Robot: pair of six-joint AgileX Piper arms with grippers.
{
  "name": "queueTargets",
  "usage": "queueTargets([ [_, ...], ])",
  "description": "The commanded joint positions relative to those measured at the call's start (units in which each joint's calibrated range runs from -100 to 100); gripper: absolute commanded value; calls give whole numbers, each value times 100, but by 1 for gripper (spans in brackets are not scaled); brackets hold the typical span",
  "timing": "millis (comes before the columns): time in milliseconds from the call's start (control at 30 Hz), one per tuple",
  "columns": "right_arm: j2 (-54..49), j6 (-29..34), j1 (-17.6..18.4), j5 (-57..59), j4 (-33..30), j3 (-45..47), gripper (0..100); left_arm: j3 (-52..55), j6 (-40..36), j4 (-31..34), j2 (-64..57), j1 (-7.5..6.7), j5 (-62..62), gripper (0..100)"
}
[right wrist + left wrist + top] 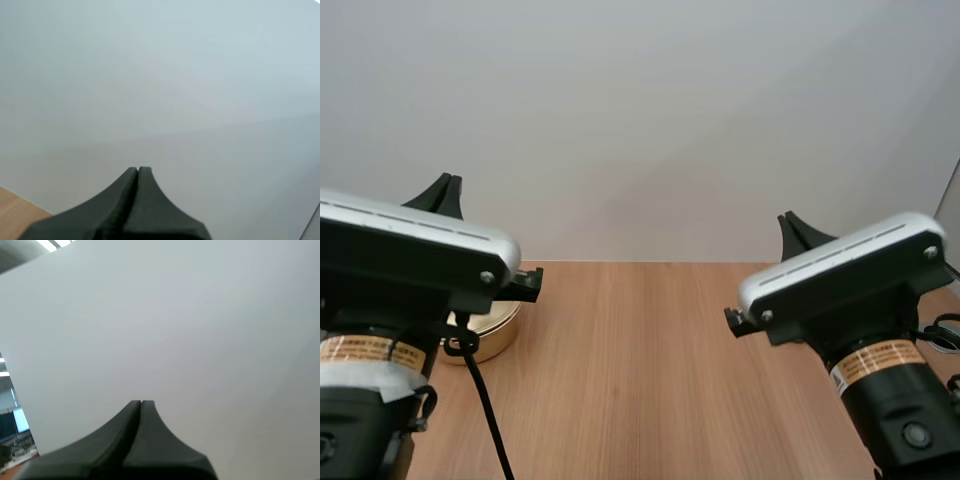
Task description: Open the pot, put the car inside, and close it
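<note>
Wooden table (650, 370), white wall (650, 120) behind. One pot (498, 328), left side, half behind our left arm (410, 250). Our left fingers (140, 410) and right fingers (137, 176): pressed together, empty, raised. We judge nothing begun: opening, loading and closing remain.

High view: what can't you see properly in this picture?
- Pot: mostly hidden behind the left arm in the high view; its top cannot be made out.
- Table: near corners covered by that arm and the right arm; sides cut off by the picture's edges.
</note>
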Motion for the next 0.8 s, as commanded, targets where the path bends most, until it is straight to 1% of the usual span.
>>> queueTargets([
  [0, 1208, 6, 1, 3290, 2252, -1933, 0, -683, -184, -329, 680, 8, 2108, 0],
  [67, 2162, 6, 1, 4249, 2228, -2793, 0, -1333, -529, -329, 1304, 8, 2689, 0],
  [133, 3221, 6, 1, 5676, 2135, -3717, 0, -2127, -970, -329, 2115, 8, 3600, 0],
  [167, 3644, 6, 1, 6260, 2070, -4084, 0, -2471, -1075, -329, 2541, 8, 4026, 0],
  [267, 4958, 6, 1, 8245, 1853, -5220, 0, -3698, -1051, -140, 3686, 8, 5562, 0],
  [333, 5692, -59, 1, 9112, 1599, -5790, 0, -4503, -895, 236, 4416, 8, 6412, 0],
  [433, 6340, -59, 1, 9419, 964, -6122, 0, -5430, -730, 711, 5296, 8, 7478, 0],
  [500, 6589, -36, 1, 9377, 649, -6122, 0, -5747, -538, 755, 5783, 8, 8034, 0],
  [633, 6801, -25, 1, 9335, 698, -6093, 0, -5784, -378, 645, 6399, 8, 8760, 0],
  [767, 6845, -25, 1, 9150, 753, -6096, 0, -5458, -378, 624, 6710, 8, 9008, 0],
])
